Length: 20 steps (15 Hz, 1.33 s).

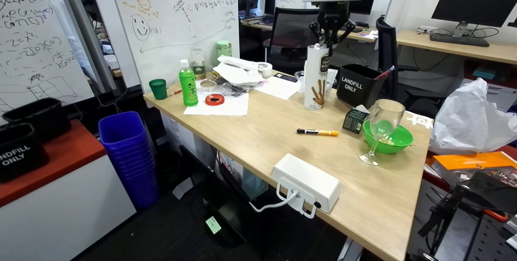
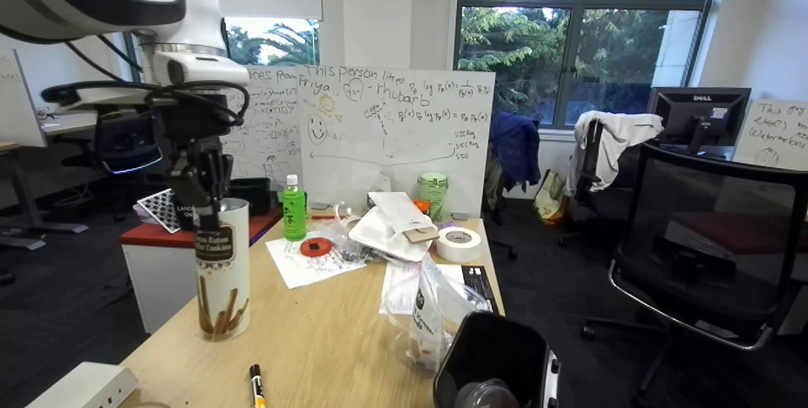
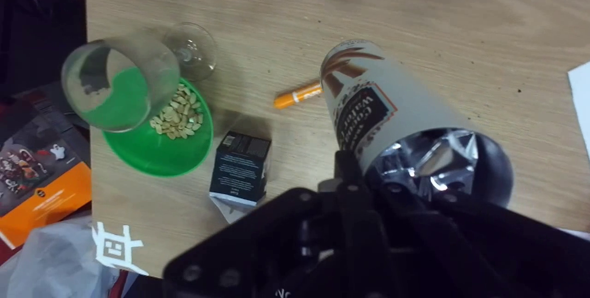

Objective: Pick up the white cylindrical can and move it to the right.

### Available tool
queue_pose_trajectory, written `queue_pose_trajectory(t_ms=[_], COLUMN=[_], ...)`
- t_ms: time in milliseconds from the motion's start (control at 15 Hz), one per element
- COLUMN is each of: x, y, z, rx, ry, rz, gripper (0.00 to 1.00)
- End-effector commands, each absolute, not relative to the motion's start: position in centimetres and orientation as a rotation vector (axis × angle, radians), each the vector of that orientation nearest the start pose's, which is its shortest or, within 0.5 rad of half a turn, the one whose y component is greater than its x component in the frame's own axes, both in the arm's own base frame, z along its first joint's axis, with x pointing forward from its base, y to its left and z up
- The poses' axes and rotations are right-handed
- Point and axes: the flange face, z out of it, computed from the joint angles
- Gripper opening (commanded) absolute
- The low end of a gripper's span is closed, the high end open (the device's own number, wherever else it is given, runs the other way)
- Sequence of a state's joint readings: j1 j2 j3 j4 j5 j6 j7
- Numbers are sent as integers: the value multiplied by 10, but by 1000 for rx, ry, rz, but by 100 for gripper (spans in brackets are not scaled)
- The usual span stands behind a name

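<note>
The white cylindrical can (image 1: 313, 67) has a dark label and pictured wafer sticks, and hangs roughly upright. It also shows in an exterior view (image 2: 235, 263) and in the wrist view (image 3: 405, 95), where silver foil shows inside its top. My gripper (image 1: 328, 46) is at the can's top rim and shut on its wall. In the wrist view my gripper (image 3: 366, 178) has a finger outside the wall and a finger inside the rim. The can covers the marker's black end there, so its base looks raised off the table.
An orange marker (image 1: 323, 132) lies near the can. A black box (image 1: 355, 119), green bowl (image 1: 398, 144) and wine glass (image 1: 385, 117) stand at one end. A white box (image 1: 307, 176) sits on the table edge. A black bin (image 1: 357, 87) and clear plastic bag (image 2: 429, 319) are close by.
</note>
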State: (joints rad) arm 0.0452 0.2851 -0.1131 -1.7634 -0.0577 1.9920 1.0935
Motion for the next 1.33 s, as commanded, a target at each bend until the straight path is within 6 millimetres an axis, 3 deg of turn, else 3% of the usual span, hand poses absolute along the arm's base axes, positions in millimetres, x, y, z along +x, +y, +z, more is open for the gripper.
queue_pose_trajectory(t_ms=[0, 67, 133, 533, 733, 933, 1267], x=[583, 577, 592, 589, 565, 528, 470], y=[-34, -33, -34, -34, -30, -23, 2], z=[395, 396, 393, 392, 382, 371, 375], rx=[-2782, -2765, -2769, -2768, -2796, -2794, -2814], ry=[1640, 1647, 1694, 1695, 1693, 1681, 1547], rz=[0, 14, 54, 58, 102, 172, 261], gripper=[1, 1, 1, 1, 1, 1, 1])
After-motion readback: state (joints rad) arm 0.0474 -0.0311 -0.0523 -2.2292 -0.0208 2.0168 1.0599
